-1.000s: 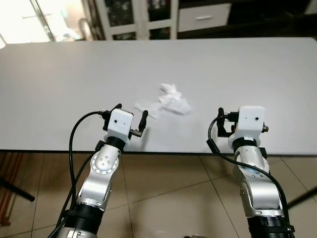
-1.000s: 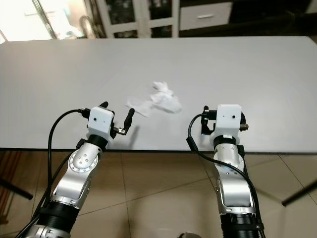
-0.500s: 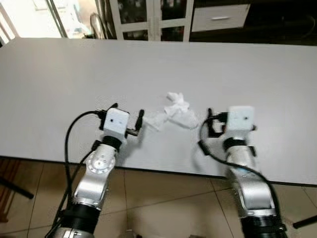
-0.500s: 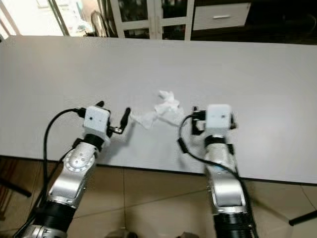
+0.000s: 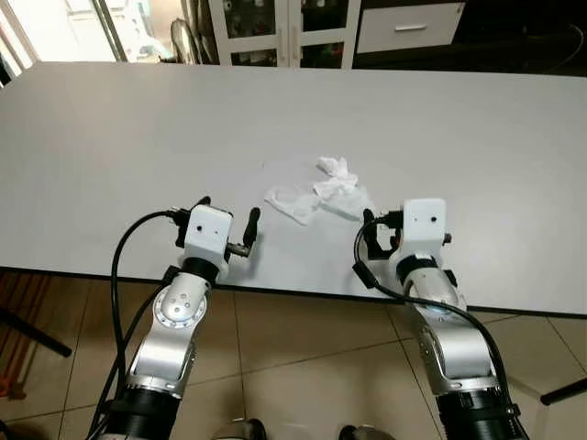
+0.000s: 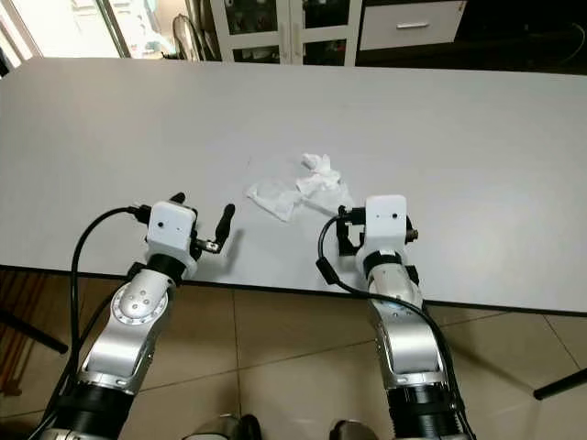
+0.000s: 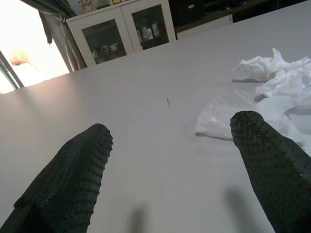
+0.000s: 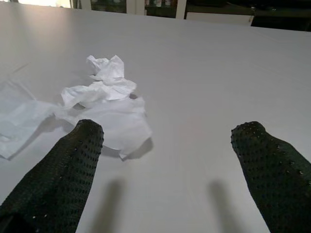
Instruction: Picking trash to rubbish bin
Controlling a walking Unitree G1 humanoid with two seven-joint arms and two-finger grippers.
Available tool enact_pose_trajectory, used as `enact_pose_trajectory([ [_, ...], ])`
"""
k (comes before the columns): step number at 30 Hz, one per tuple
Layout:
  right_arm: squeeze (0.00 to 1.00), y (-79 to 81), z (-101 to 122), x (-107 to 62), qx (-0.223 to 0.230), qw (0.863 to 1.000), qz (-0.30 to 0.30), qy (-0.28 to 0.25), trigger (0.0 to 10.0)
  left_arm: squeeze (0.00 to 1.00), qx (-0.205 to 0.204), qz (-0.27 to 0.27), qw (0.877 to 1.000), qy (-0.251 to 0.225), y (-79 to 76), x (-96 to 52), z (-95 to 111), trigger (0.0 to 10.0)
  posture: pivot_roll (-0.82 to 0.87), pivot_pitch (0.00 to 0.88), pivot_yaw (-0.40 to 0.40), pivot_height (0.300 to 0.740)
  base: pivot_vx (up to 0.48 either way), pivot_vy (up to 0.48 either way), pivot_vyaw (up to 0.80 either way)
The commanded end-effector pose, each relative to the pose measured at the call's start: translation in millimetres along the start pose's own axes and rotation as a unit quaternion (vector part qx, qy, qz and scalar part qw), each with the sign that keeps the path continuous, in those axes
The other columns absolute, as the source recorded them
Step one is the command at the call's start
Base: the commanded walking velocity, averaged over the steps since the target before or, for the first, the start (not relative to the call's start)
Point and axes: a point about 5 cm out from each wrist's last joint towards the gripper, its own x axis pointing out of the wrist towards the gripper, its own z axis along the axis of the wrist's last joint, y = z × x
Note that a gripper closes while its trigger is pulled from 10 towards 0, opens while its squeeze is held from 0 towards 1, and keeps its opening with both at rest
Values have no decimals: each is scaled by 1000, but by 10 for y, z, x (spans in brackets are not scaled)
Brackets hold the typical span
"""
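1. A wide white counter (image 5: 110,137) stands before glass-fronted cabinets (image 5: 275,27).
2. Crumpled tissue trash (image 5: 321,191) lies just ahead of both claws, between them.
3. The left claw (image 7: 170,160) and right claw (image 8: 167,160) are spread wide above the counter, probably lined up for a pickup.
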Motion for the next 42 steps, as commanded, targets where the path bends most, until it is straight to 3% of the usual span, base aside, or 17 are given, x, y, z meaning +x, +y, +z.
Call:
enact_pose_trajectory([
  [1, 0, 6, -1, 57, 10, 1000, 11, 11, 10000, 0, 7, 3, 1000, 6, 40, -43, -8, 10000, 20, 173, 51, 740, 0, 0, 0],
  [6, 0, -10, 63, 190, 10, 1000, 24, 7, 10000, 0, 9, 14, 1000, -9, 105, -87, 52, 10000, 38, 187, 55, 740, 0, 0, 0],
  [13, 0, -2, 127, 358, 26, 999, 43, 9, 10000, 0, 18, 12, 1000, 5, 142, -143, 38, 10000, 67, 209, 62, 740, 0, 0, 0],
  [21, 0, 236, 116, 461, 53, 994, 95, 26, 10000, 0, 29, 11, 999, 15, 189, -225, 40, 10000, 106, 231, 69, 740, 0, 0, 0],
  [26, 0, 307, 50, 469, 74, 991, 102, 41, 10000, 0, 31, 16, 999, 16, 210, -235, 56, 10000, 118, 231, 68, 740, 0, 0, 0],
  [27, 0, 356, 7, 459, 89, 989, 110, 48, 0, 0, 32, 17, 999, 17, 217, -244, 61, 10000, 121, 230, 70, 740, 0, 0, 0],
  [34, 0, 456, -57, 401, 102, 986, 122, 51, 0, 0, 31, 15, 999, 21, 210, -254, 59, 10000, 110, 233, 76, 740, 0, 0, 0],
  [42, 0, 418, -82, 390, 95, 989, 105, 44, 0, 0, 30, 9, 999, 22, 188, -233, 64, 10000, 100, 236, 78, 740, 0, 0, 0],
])
